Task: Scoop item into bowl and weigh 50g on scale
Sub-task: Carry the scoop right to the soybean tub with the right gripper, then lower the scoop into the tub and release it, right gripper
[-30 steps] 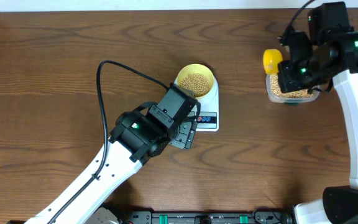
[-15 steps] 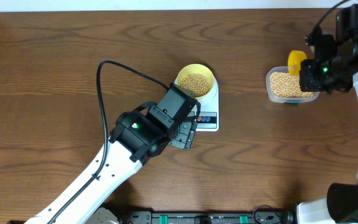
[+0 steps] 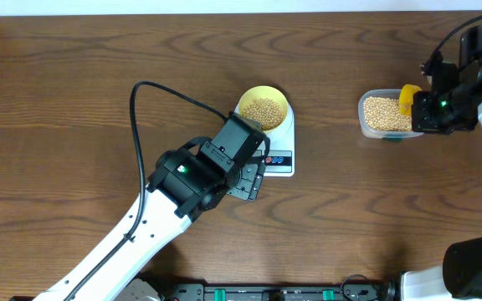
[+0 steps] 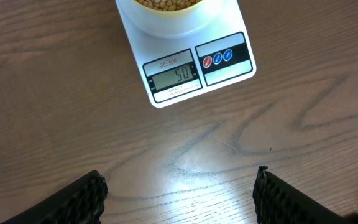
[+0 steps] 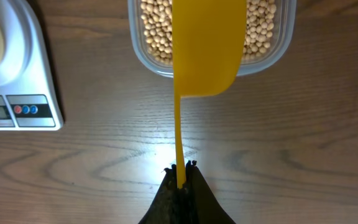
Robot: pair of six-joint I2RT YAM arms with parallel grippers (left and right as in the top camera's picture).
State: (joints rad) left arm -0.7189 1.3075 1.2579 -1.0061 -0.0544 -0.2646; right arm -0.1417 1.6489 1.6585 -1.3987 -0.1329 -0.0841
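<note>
Right gripper (image 5: 179, 169) pressed together on the thin handle of the yellow plastic scoop (image 5: 207, 50); the handle's long axis runs straight out from the fingertips; blade sits over the near wall of the clear rectangular plastic tub (image 5: 138, 55); so the tub is dead ahead of that gripper, no sideways offset; no beans on the blade face the right wrist camera sees.

Small round tan-beige beans (image 3: 264, 111) sit in two places: a heap in the small round pale yellow-green bowl (image 3: 264, 90), the rest in the tub.

Bowl is on the rear half of the white rounded-rectangle digital kitchen scale (image 4: 194, 42); grey display (image 4: 176, 76) reads 50 in the left wrist view.

Left gripper (image 4: 180, 177) spread wide, holding nothing; it hovers over bare brown wooden table (image 4: 42, 112) just off the scale's front edge; scale straight ahead of it, display side nearest.

Judgement: target weight looks met; no further scoop needed; any extra beans would overshoot.

Key geometry for the next move: bowl and scale are well apart from the tub, toward the robot's left; left arm is nearer them, right arm nearer the tub; likely next is the right arm setting the scoop down at the tub, along the handle axis.
</note>
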